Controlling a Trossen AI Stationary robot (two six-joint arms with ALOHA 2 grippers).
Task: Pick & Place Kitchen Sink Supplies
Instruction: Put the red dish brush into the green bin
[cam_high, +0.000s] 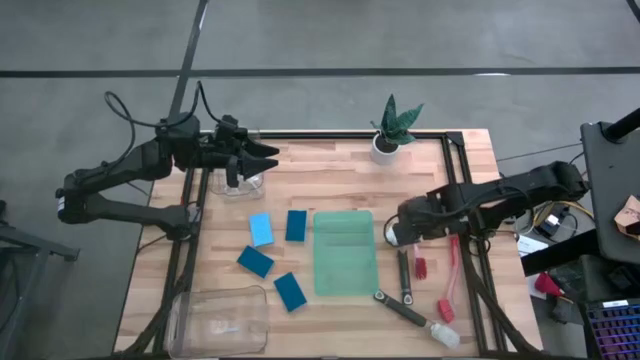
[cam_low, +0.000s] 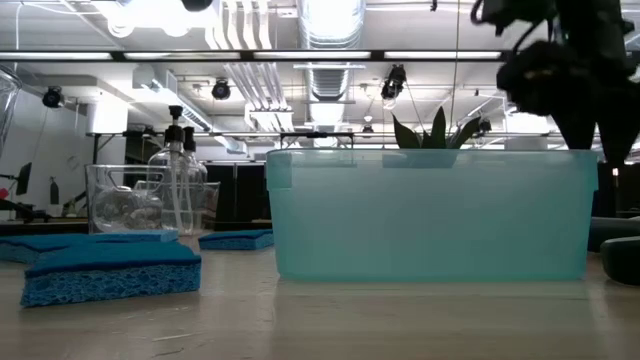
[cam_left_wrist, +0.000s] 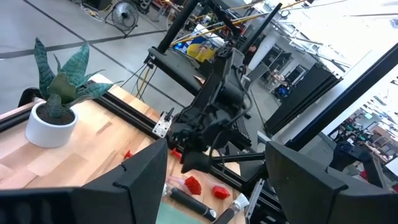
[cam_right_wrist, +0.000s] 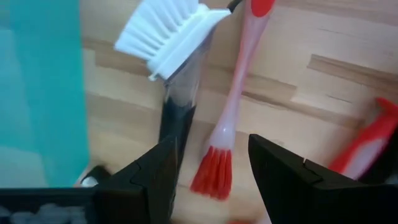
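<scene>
My right gripper (cam_high: 396, 232) (cam_right_wrist: 211, 146) hangs open over the brushes at the green bin's right side. Below its fingers lie a black-handled brush with a white bristle head (cam_right_wrist: 163, 34) and a pale-handled brush with red bristles (cam_right_wrist: 212, 169). More red and black brushes (cam_high: 448, 285) lie flat on the wood toward the near right corner. Four blue sponges (cam_high: 272, 258) lie flat left of the green bin. Clear bottles with black tops (cam_low: 175, 180) stand in a small clear bin (cam_high: 240, 182). My left gripper (cam_high: 262, 160) (cam_left_wrist: 216, 149) is open, well above that bin.
The green bin (cam_high: 345, 252) sits mid-table, and a larger clear bin (cam_high: 220, 320) sits at the near left corner. A potted plant (cam_high: 392, 132) stands at the far edge. The table's black frame rails run along its sides.
</scene>
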